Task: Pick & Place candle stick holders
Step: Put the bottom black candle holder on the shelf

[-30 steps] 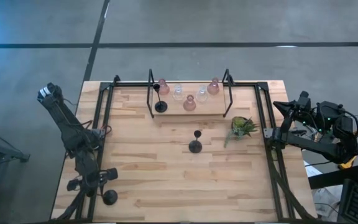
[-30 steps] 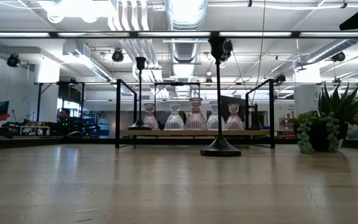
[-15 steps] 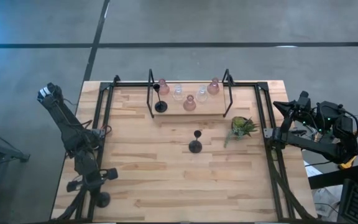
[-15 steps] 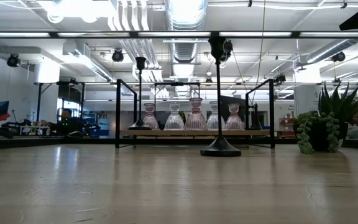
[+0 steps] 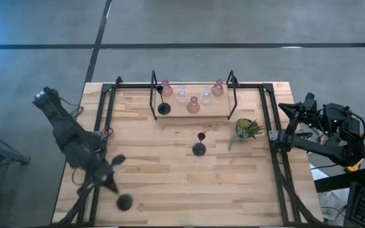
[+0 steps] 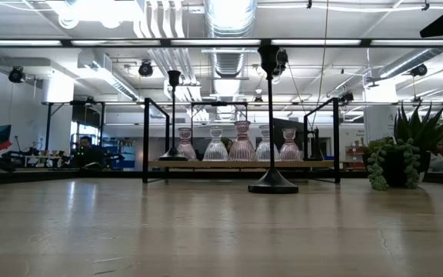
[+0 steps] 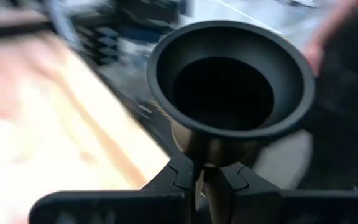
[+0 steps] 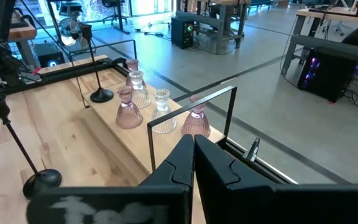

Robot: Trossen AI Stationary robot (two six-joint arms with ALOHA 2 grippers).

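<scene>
Only at left wrist: gripper (image 7: 207,180) apparently clamping black holder (image 7: 230,87).

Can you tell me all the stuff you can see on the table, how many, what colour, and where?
black candle stick holders: three; one on the wooden tray's left end, one mid-table, one held by the left tool near the front left corner
glass candle stick holders: five, pink and clear, in a cluster on the tray
wooden tray: one, black metal frame, at the table's back
plant: one, green, right of the middle holder
table: one, light wood
left tool: shut on a black holder's stem
right tool: shut, waiting off the table's right edge
</scene>
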